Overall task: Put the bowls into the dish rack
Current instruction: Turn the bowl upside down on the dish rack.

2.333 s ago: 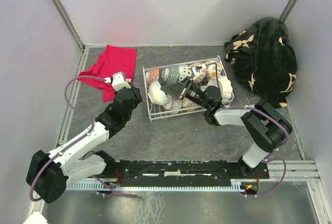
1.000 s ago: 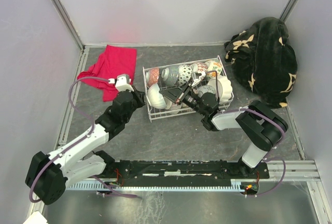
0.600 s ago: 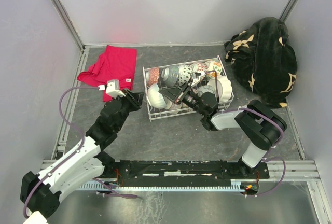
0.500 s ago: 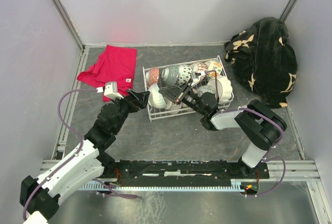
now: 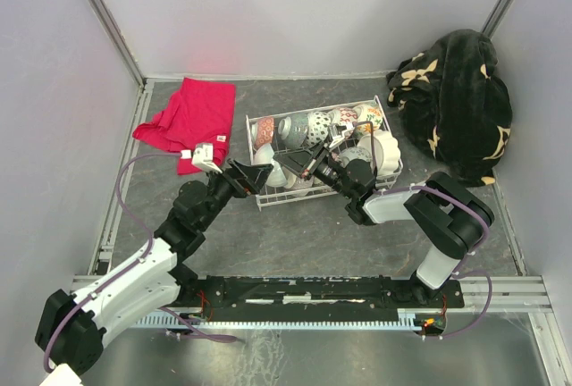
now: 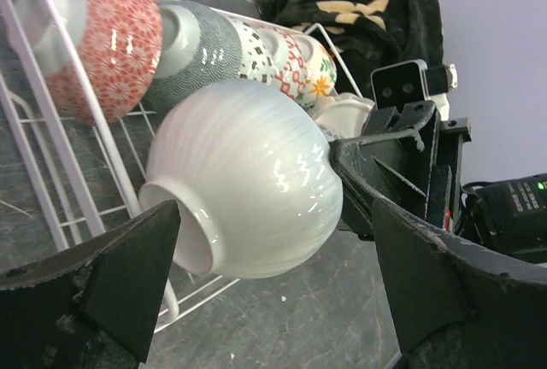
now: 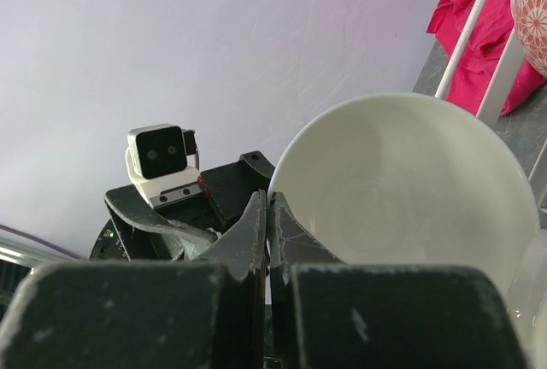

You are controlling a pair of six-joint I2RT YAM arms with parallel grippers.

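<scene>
A plain white ribbed bowl (image 6: 248, 177) is held on its side above the front left corner of the white wire dish rack (image 5: 261, 198), foot toward the rack's edge. My left gripper (image 6: 273, 215) is open and straddles it, with a clear gap at the right finger (image 6: 444, 275). In the top view this gripper (image 5: 246, 176) sits just left of the bowl (image 5: 271, 172). My right gripper (image 7: 267, 202) is shut, its tips at the rim of the white bowl (image 7: 402, 207), the rim pinched between them. Red lattice (image 6: 107, 44), grey-blue (image 6: 201, 49) and floral (image 6: 299, 66) bowls stand on edge in the rack's back row.
A red cloth (image 5: 192, 118) lies left of the rack. A black floral blanket (image 5: 460, 100) is heaped at the back right. More white bowls (image 5: 384, 149) fill the rack's right end. Grey walls close in the floor on three sides.
My left gripper went from shut to open and moved in to the white bowl, which stays held above the rack's front left corner. The left wrist turned toward the bowl. The right arm barely moved.
</scene>
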